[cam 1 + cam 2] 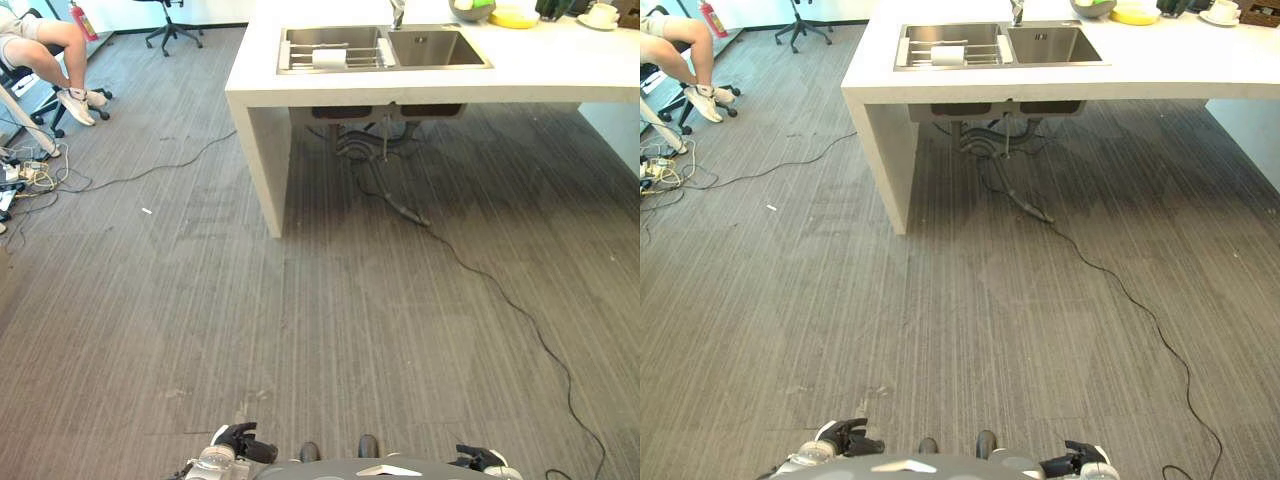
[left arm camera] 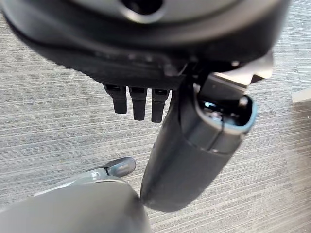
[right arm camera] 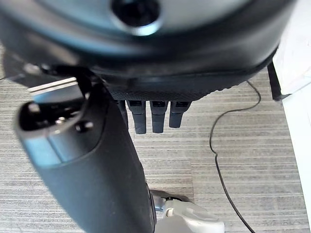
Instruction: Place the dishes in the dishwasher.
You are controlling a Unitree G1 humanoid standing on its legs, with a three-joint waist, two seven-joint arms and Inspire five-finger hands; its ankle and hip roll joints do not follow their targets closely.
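Note:
Far ahead stands a white counter (image 1: 560, 70) with a double steel sink (image 1: 440, 47). A white roll (image 1: 329, 57) lies on the rack in the sink's left basin. At the counter's back edge are a grey bowl (image 1: 472, 10), a yellow plate (image 1: 515, 17) and a white cup on a saucer (image 1: 602, 15). My left hand (image 1: 240, 443) and right hand (image 1: 482, 459) hang low at my sides, far from the counter. In the wrist views the left hand's fingers (image 2: 138, 103) and the right hand's fingers (image 3: 156, 117) point straight at the floor and hold nothing.
Grey carpet floor (image 1: 300, 330) stretches between me and the counter. A black cable (image 1: 520, 320) runs from under the sink across the floor to the right. A seated person's legs (image 1: 55, 60), an office chair (image 1: 170, 25) and a tangle of wires (image 1: 25, 175) are at far left.

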